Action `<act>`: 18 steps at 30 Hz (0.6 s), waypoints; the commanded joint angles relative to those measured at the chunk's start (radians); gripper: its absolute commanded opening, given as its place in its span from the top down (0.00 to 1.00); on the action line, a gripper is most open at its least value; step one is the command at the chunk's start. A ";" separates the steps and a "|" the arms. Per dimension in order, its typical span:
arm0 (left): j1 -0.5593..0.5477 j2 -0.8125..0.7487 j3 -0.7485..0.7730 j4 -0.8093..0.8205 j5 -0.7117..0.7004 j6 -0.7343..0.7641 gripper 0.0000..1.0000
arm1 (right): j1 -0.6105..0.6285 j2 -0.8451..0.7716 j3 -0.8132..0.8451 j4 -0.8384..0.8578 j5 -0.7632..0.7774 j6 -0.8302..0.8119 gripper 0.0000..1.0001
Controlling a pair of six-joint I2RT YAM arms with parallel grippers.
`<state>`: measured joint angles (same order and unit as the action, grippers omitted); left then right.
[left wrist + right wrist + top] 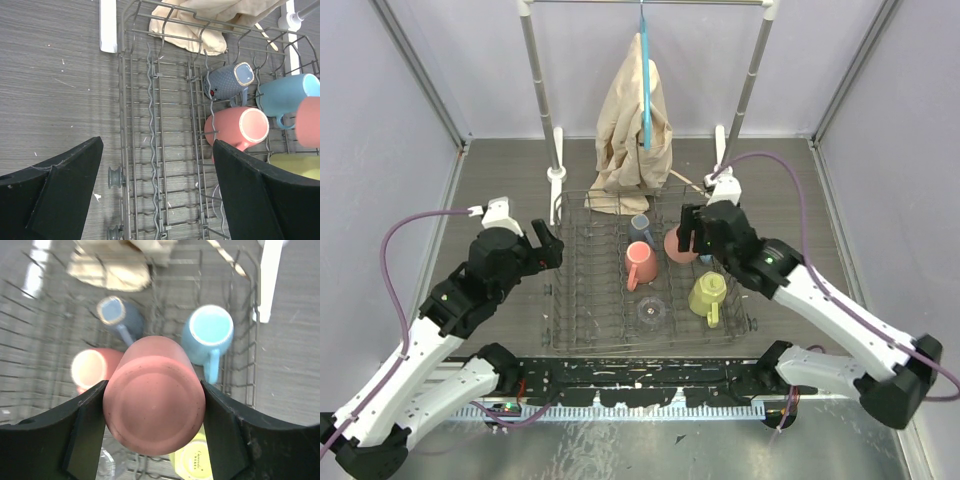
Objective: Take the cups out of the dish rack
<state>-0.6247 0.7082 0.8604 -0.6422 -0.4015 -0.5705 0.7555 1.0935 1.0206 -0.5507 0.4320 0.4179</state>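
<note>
From above, our right gripper (683, 238) sits right of centre over the dark metal wire dish rack (585, 292). It is clamped on an upturned salmon-pink ceramic mug (675, 250). Our left gripper (548, 249) hangs at the rack's left edge.

In the left wrist view, its black fingers (60, 200) are spread wide and hold nothing.

In the right wrist view, the fingers (85, 430) press both sides of the mug. A light blue ceramic mug (207, 335) lies at upper right. We judge that the smooth glaze could slip in this grip, or the rim could snag on the prongs.
</note>
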 commanded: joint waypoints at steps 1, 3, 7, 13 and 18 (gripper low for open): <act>-0.004 -0.033 -0.014 0.031 -0.014 -0.048 0.02 | 0.002 -0.152 0.044 0.100 -0.077 0.000 0.99; -0.004 -0.067 -0.033 0.083 0.037 -0.049 0.02 | 0.002 -0.211 0.018 0.165 -0.123 0.013 0.99; -0.003 -0.140 -0.071 0.204 0.150 -0.066 0.02 | 0.002 -0.300 -0.046 0.289 -0.202 0.051 1.00; -0.003 -0.165 -0.102 0.395 0.403 -0.104 0.01 | 0.001 -0.355 -0.135 0.473 -0.412 0.159 1.00; -0.004 -0.155 -0.194 0.673 0.567 -0.176 0.05 | 0.002 -0.351 -0.174 0.603 -0.515 0.235 1.00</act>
<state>-0.6247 0.5476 0.7322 -0.2314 -0.0086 -0.6823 0.7555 0.7517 0.8558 -0.1528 0.0448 0.5652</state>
